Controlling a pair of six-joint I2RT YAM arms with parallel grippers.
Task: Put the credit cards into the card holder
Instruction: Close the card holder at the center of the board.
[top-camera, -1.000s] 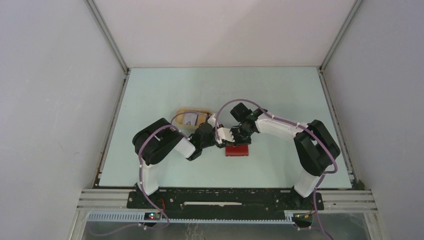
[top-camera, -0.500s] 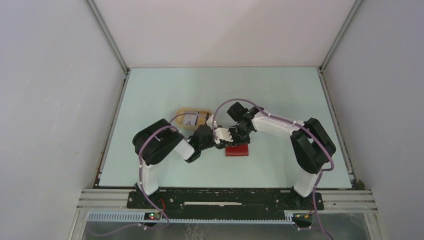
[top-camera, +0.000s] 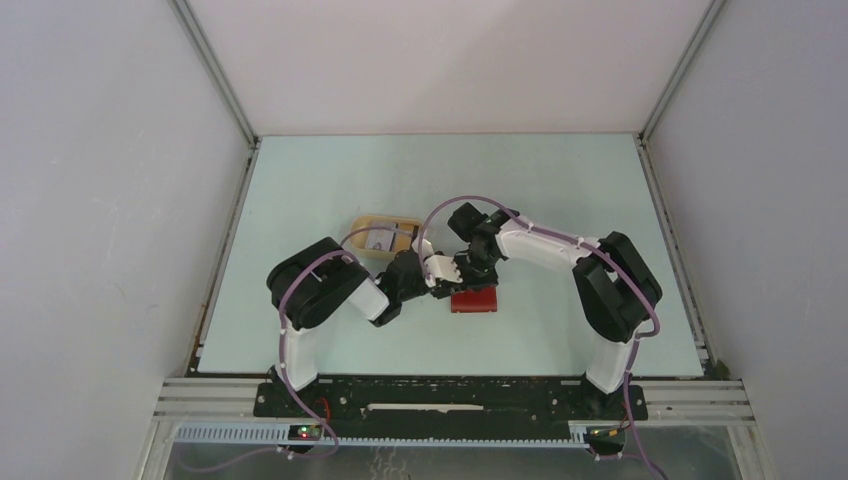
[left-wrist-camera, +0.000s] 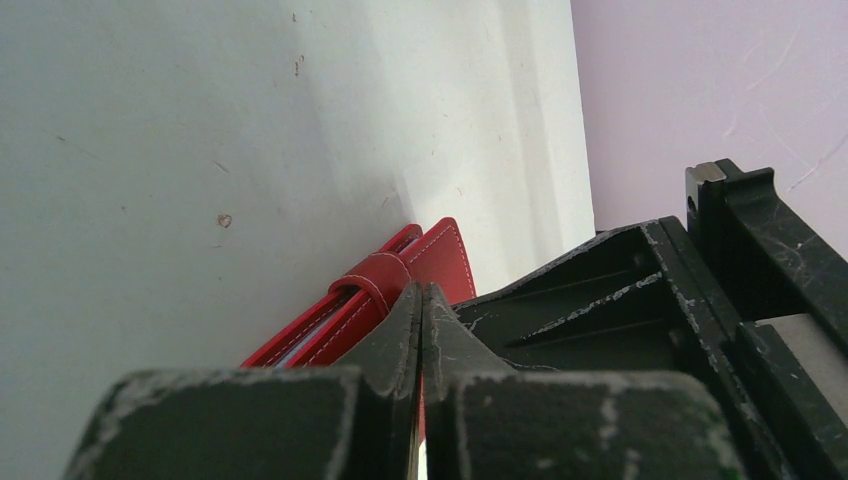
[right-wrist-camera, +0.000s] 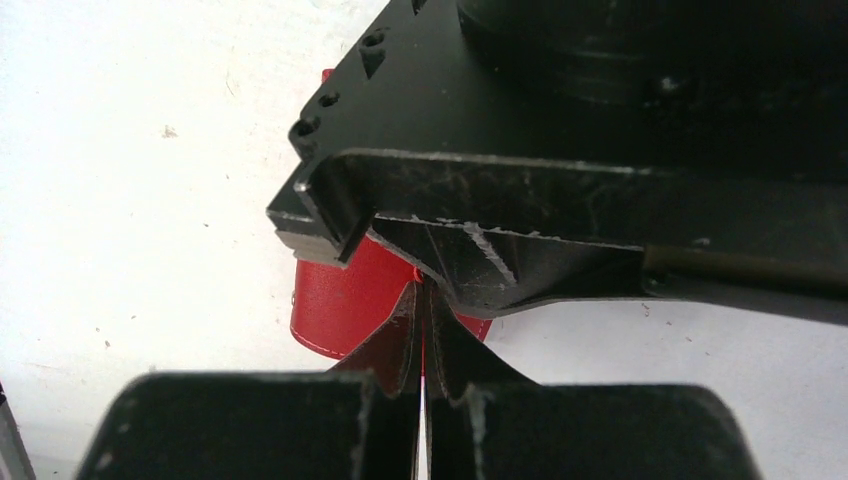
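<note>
Both my hands are pressed together, fingertip against fingertip, and I bring them nose to nose right above the red card holder (top-camera: 474, 301), so that anything I work on sits over its pockets. My left gripper (left-wrist-camera: 420, 296) points almost level at the holder's folded edge, where the strap loop and pale inner layers show, a good place to pry or feed from. My right gripper (right-wrist-camera: 421, 300) hangs over the holder's red cover from the far side, close against the left one. A thin pale sliver shows between each pair of fingers; whether it is a card edge I cannot tell. The credit cards (top-camera: 378, 238) I can see lie in the tan dish (top-camera: 361, 226), just behind my left wrist and near enough to fetch.
</note>
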